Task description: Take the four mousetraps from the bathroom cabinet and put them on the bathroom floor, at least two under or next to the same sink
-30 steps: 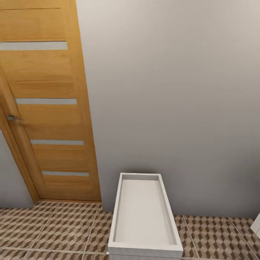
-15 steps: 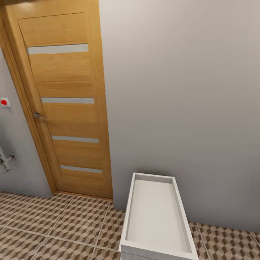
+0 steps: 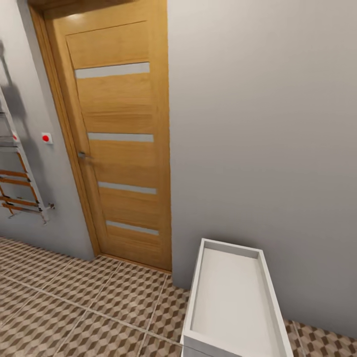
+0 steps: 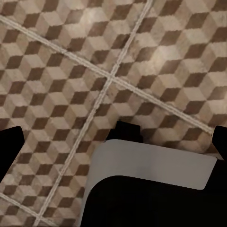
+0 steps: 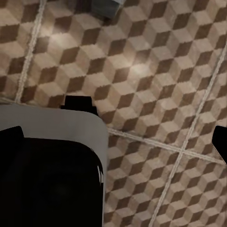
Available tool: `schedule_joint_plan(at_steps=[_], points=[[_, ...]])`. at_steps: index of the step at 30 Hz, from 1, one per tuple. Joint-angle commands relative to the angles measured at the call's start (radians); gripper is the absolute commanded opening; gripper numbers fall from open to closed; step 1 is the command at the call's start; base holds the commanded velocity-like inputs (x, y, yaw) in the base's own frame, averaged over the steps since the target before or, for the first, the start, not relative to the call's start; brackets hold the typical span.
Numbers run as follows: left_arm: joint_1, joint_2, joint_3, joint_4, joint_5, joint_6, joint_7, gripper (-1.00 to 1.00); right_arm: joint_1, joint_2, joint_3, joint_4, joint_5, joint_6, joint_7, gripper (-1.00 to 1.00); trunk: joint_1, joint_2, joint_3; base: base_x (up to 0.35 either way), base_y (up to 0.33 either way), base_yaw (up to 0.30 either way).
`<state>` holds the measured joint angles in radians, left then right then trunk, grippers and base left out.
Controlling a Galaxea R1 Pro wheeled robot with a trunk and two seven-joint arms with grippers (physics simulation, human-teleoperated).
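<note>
The bathroom floor [image 3: 74, 307] of brown, beige and white cube-pattern tiles runs across the low part of the head view. It also lies beneath both wrist cameras. My left gripper [image 4: 113, 142] hangs open above the tiles, one dark fingertip [image 4: 9, 146] at each side of its view. My right gripper [image 5: 115, 139] is open over the floor [image 5: 156, 71] in the same way, with nothing between its fingers. The mousetraps, the cabinet and the bathroom sink are out of view.
A closed orange-brown wooden door [image 3: 119, 148] with pale strips stands ahead on the left. A grey wall [image 3: 263, 124] is on the right. A small white drawer unit [image 3: 233, 302] stands against that wall. A towel rail [image 3: 20, 193] and a red-dotted switch [image 3: 46, 138] hang at far left. My grey and black body [image 4: 151, 189] shows below the wrists.
The head camera has swung left: door and white unit sit further right in the picture, and the towel rail has come into view. Nothing in the room itself has moved.
</note>
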<state>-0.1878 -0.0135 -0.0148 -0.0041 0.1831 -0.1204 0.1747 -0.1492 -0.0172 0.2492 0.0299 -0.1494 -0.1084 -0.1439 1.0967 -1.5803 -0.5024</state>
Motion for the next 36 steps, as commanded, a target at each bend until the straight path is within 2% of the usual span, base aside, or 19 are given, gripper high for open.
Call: schedule_joint_plan(at_steps=[1,36], points=[[-0.001,0.000,-0.002,0.001,0.007,-0.004,0.002,1.00,-0.001,0.000,0.009,0.003,-0.011,-0.007,-0.001,1.00,0.000,-0.001,-0.001,0.000,0.000,0.271],[-0.001,0.000,-0.002,0.001,0.008,-0.004,0.002,1.00,-0.001,0.003,0.009,0.004,-0.010,-0.007,-0.001,1.00,0.000,-0.001,0.001,0.000,0.000,0.271]])
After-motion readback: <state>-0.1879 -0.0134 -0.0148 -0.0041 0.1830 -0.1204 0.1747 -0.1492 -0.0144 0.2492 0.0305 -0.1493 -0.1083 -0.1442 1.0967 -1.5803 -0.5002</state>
